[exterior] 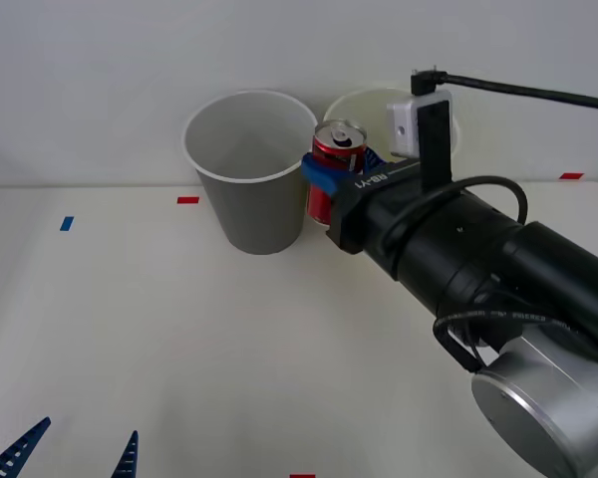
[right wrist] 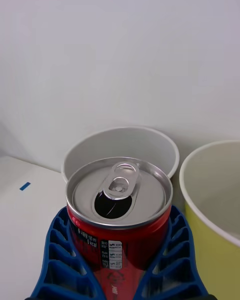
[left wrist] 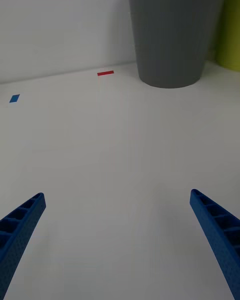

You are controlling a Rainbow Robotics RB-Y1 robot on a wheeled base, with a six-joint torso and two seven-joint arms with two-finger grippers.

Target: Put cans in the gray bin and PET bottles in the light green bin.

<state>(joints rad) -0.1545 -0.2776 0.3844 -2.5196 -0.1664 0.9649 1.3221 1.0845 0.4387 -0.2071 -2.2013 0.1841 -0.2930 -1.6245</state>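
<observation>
My right gripper (exterior: 331, 177) is shut on the red can (exterior: 335, 149), whose silver top and pull tab (right wrist: 120, 180) face up. It holds the can upright between the two bins, level with their rims. Blue ribbed fingers (right wrist: 62, 260) clamp both sides of the can (right wrist: 119, 230). The gray bin (exterior: 249, 179) stands just left of the can, with its white inside (right wrist: 125, 142) showing beyond the can. The light green bin (exterior: 364, 105) is mostly hidden behind my right arm; its yellow-green wall (right wrist: 212, 235) sits beside the can. My left gripper (exterior: 70, 453) rests open low at the table's front left.
The white table (exterior: 179, 339) carries a blue tape mark (exterior: 67, 223) and red tape marks (exterior: 187, 199) near the back. From the left wrist, the gray bin (left wrist: 170, 30) stands far ahead across bare table, with a sliver of the green bin (left wrist: 231, 25) beside it.
</observation>
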